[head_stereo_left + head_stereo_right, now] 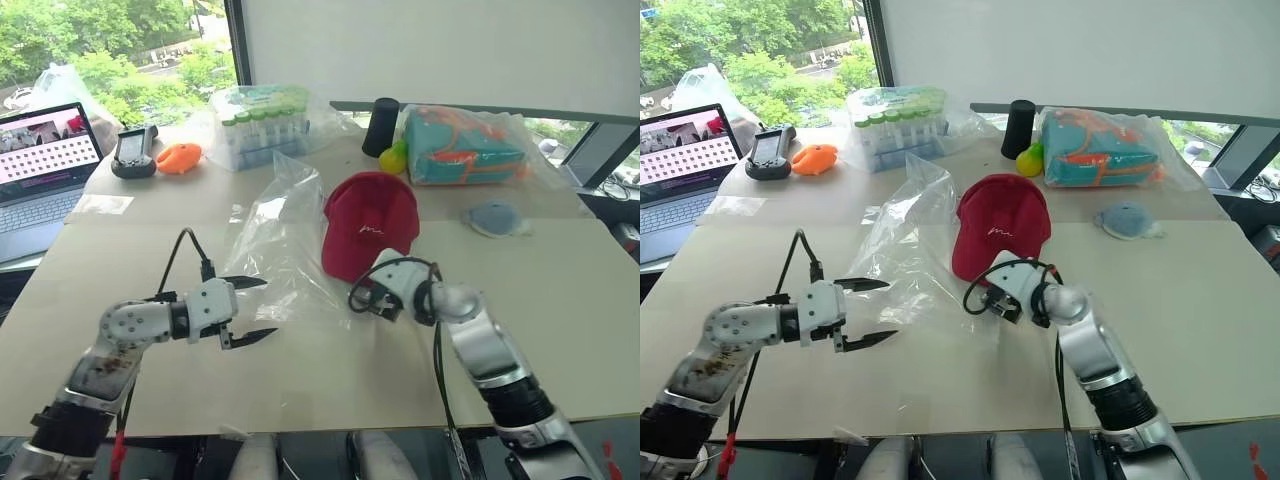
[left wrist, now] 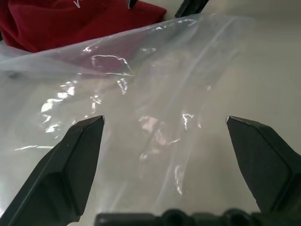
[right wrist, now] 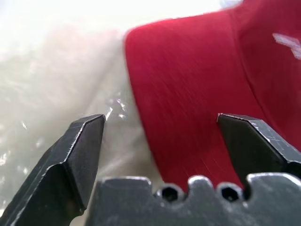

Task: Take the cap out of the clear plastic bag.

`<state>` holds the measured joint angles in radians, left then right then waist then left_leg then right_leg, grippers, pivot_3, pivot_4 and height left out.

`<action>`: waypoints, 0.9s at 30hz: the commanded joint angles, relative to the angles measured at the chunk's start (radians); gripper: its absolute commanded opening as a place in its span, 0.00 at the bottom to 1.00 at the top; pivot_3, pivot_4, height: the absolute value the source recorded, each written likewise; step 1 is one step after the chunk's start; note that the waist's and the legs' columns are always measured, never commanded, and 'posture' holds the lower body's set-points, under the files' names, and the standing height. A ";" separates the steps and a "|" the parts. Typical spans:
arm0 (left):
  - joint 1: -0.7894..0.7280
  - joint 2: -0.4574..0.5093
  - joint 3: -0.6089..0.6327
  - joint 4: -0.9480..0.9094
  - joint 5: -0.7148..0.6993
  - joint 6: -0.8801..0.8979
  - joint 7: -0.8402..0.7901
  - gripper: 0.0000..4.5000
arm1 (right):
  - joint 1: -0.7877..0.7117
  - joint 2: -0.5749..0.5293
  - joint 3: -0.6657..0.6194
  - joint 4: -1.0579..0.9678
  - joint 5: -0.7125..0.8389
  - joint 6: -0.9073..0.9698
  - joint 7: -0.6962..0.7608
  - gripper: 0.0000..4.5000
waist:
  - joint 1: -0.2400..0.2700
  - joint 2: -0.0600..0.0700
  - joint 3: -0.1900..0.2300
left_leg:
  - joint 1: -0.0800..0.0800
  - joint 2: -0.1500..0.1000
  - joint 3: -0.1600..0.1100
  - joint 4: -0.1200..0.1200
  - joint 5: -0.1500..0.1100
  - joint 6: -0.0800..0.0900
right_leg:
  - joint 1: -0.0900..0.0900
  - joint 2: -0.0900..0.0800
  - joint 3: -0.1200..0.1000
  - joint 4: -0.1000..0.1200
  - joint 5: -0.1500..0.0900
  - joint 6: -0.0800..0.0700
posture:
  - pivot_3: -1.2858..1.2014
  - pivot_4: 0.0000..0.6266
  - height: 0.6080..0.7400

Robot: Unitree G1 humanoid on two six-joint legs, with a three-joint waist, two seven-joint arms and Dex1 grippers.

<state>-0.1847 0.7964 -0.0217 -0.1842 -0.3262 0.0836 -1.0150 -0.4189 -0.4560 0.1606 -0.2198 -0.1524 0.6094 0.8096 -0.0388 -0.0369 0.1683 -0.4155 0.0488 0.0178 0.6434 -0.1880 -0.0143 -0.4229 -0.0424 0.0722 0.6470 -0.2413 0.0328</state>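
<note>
The clear plastic bag (image 1: 272, 240) lies crumpled on the table (image 1: 560, 300). The red cap (image 1: 368, 228) sits beside it, out of the bag, its brim next to the right gripper (image 3: 160, 123). Both the right gripper and the left gripper (image 1: 255, 309) have jaws spread wide, grasping nothing.

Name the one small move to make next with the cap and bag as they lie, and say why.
Probably draw both arms back. The cap lies on the table beside the clear plastic bag, seemingly out of it, and both the left end effector and the right end effector are open and empty.
</note>
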 commanded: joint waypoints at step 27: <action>0.122 -0.378 0.520 -0.036 -0.024 0.378 1.065 0.99 | -0.045 -0.013 -0.349 0.273 0.120 -0.099 -0.604 1.00 | 0.004 0.000 0.001 | -0.005 -0.004 -0.003 -0.002 0.000 -0.001 | -0.003 -0.003 0.000 -0.002 0.005 -0.006 | 0.52 0.24 1.00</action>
<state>-0.0562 0.4202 0.5009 -0.1846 -0.3732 0.5213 0.0597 -0.4460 -0.4384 -0.1792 0.0713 -0.0111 0.5783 0.2213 -0.0345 -0.0366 0.1691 -0.4203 0.0451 0.0151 0.6424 -0.1880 -0.0153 -0.4257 -0.0448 0.0722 0.6455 -0.2354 0.0267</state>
